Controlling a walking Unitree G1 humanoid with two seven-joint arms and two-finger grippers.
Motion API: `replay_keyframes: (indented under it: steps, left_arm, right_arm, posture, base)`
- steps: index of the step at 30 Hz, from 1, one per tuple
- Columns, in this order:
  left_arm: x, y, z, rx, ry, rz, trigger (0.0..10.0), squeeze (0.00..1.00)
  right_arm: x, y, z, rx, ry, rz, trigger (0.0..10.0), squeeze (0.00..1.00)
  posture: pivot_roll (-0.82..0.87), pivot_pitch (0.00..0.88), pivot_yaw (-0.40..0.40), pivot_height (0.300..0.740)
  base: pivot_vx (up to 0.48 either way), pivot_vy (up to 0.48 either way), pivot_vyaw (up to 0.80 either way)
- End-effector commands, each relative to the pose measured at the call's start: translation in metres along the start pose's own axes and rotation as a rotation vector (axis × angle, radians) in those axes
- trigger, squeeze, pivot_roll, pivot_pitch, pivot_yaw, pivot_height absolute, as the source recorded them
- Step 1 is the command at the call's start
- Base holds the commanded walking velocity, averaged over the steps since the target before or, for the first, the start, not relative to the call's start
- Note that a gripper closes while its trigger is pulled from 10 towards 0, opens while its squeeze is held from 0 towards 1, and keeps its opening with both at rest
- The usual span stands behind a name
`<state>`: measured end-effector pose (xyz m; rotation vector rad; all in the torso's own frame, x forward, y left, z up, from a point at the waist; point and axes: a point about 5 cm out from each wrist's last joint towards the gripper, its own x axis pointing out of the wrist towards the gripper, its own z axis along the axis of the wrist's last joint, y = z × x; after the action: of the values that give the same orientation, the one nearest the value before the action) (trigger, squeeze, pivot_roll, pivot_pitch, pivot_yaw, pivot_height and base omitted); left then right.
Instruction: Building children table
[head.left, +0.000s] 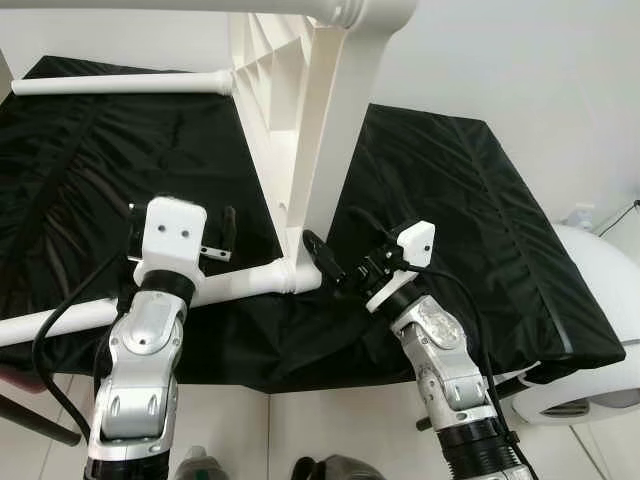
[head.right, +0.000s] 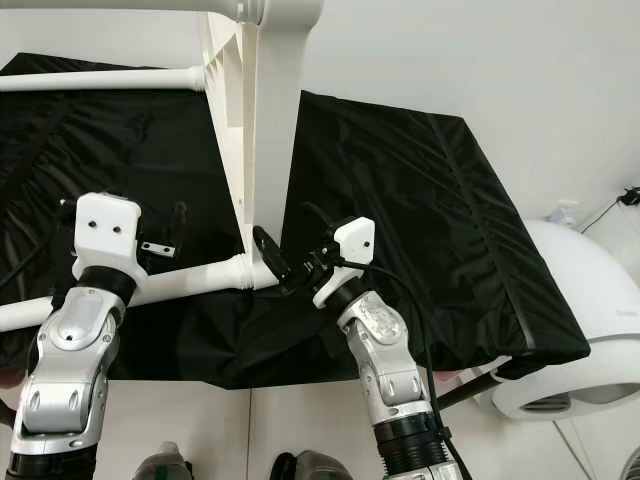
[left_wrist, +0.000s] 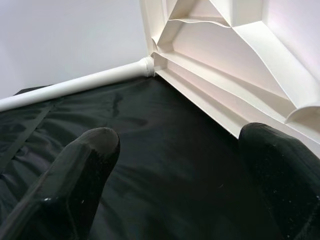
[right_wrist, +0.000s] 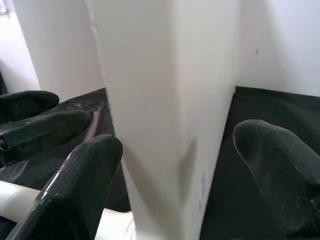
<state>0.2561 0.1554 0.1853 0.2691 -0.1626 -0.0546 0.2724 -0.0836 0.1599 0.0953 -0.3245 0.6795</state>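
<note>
Left of the upended white tabletop (head.left: 300, 130): left gripper (head.left: 215, 240) spread, hovering above the black cloth (head.left: 470, 200) by a screwed-in leg (head.left: 150, 300). Right of it: right gripper (head.left: 335, 262) spread around its edge, probably steadying it for assembly.

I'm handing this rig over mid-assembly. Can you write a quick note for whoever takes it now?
Left gripper: open, empty, over the black cloth beside the near leg.
Right gripper: open, its fingers either side of the tabletop edge at the near corner.
The white tabletop stands on edge on the cloth.
Done: near leg and far leg sit in their sockets.
Left: cannot tell how many legs remain or whether these are tight; then turn it upright.
</note>
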Motion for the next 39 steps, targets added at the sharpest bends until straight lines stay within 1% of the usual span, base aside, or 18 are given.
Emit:
replay_keyframes:
  steps: [1,3,6,8,14,18,23,25,29,30,31,32,34,36,39]
  left_arm:
    - [0.001,-0.001,-0.001,0.008,-0.001,0.046,10.0,0.0]
    - [0.004,0.004,0.002,-0.02,0.001,0.085,10.0,0.0]
    - [0.005,0.006,0.004,-0.019,-0.005,0.095,10.0,0.0]
    - [0.004,0.008,0.008,-0.036,-0.012,0.108,10.0,0.0]
    - [0.005,0.007,0.011,-0.032,-0.015,0.089,10.0,0.0]
    - [0.008,0.009,0.016,-0.021,-0.03,0.079,10.0,0.0]
    - [0.008,0.009,0.016,-0.019,-0.031,0.072,10.0,0.0]
    - [0.009,0.008,0.015,-0.025,-0.024,0.06,10.0,0.0]
    - [0.01,0.007,0.013,-0.037,-0.017,0.051,10.0,0.0]
    - [0.012,0.007,0.012,-0.047,-0.017,0.036,10.0,0.0]
    - [0.013,0.007,0.011,-0.054,-0.017,0.025,10.0,0.0]
    - [0.013,0.007,0.011,-0.054,-0.017,0.025,10.0,0.0]
    - [0.016,0.005,0.008,-0.061,-0.008,-0.01,10.0,0.0]
    - [0.018,0.004,0.006,-0.064,0.0,-0.026,10.0,0.0]
    - [0.019,0.005,0.005,-0.059,0.002,-0.028,10.0,0.0]
  right_arm:
    - [0.001,-0.001,0.0,-0.011,-0.005,-0.001,10.0,0.0]
    - [0.005,-0.001,0.002,-0.014,-0.015,0.007,10.0,0.0]
    - [0.006,-0.001,0.002,-0.015,-0.018,0.007,10.0,0.0]
    - [0.006,-0.001,0.002,-0.019,-0.022,0.002,10.0,0.0]
    - [0.009,0.0,-0.001,-0.023,-0.025,-0.02,10.0,0.0]
    - [0.016,0.0,0.001,-0.025,-0.044,-0.057,10.0,0.0]
    - [0.018,0.001,0.002,-0.014,-0.053,-0.062,10.0,0.0]
    - [0.014,0.002,0.002,-0.021,-0.053,-0.062,10.0,0.0]
    - [0.009,0.001,0.001,-0.034,-0.053,-0.075,10.0,0.0]
    - [0.003,-0.001,0.0,-0.043,-0.044,-0.089,10.0,0.0]
    - [-0.001,-0.002,-0.001,-0.049,-0.038,-0.099,10.0,0.0]
    - [-0.001,-0.002,-0.001,-0.049,-0.038,-0.099,10.0,0.0]
    - [-0.011,-0.005,-0.003,-0.057,-0.023,-0.116,10.0,0.0]
    - [-0.017,-0.005,-0.004,-0.064,-0.014,-0.129,10.0,0.0]
    - [-0.02,-0.006,-0.005,-0.065,-0.01,-0.138,10.0,0.0]
  posture:
    - [0.11,0.023,-0.175,0.74]
    - [0.12,0.018,-0.172,0.74]
    - [0.12,0.019,-0.171,0.74]
    - [0.13,0.02,-0.163,0.74]
    - [0.14,0.027,-0.151,0.74]
    - [0.14,0.036,-0.135,0.74]
    - [0.14,0.037,-0.134,0.74]
    - [0.13,0.032,-0.103,0.74]
    - [0.13,0.032,-0.096,0.74]
    - [0.11,0.029,-0.069,0.74]
    - [0.1,0.029,-0.064,0.74]
    - [0.1,0.029,-0.064,0.74]
    - [0.08,0.03,-0.034,0.74]
    - [0.07,0.03,-0.023,0.74]
    - [0.07,0.03,-0.023,0.74]
  base:
    - [0.0,0.0,0.0]
    - [0.0,0.0,0.0]
    - [0.0,0.0,0.0]
    - [0.0,0.0,0.0]
    - [0.0,0.0,0.0]
    - [0.0,0.0,0.0]
    - [0.0,0.0,0.0]
    - [0.0,0.0,0.0]
    - [0.0,0.0,0.0]
    - [0.0,0.0,0.0]
    - [0.0,0.0,0.0]
    - [0.0,0.0,0.0]
    - [0.0,0.0,0.0]
    - [0.0,0.0,0.0]
    - [0.0,0.0,0.0]
